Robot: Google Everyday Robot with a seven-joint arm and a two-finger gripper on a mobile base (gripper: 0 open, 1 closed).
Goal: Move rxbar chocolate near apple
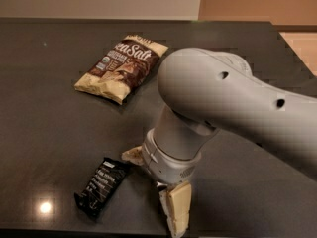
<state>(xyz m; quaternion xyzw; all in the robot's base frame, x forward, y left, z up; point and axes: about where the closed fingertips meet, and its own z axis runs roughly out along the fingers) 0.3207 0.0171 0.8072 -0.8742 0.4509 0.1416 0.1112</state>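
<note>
Tool [151, 192], fingers splayed wide, empty, just beside rxbar chocolate [100, 186]

the grey arm [247, 108] comes in from the right edge and runs up and left across the view, ending in a big rounded joint with two small dark holes in its shell. from under that joint a thick grey wrist [173, 150] drops down and slightly left, ringed by a lighter collar. the gripper [151, 192] hangs below it, low in the middle of the view, close over the front part of the worktop [49, 123]. its two cream fingers [177, 209] are spread wide apart, one pointing straight down, the other poking out leftward from behind the wrist. nothing sits between them.
</note>
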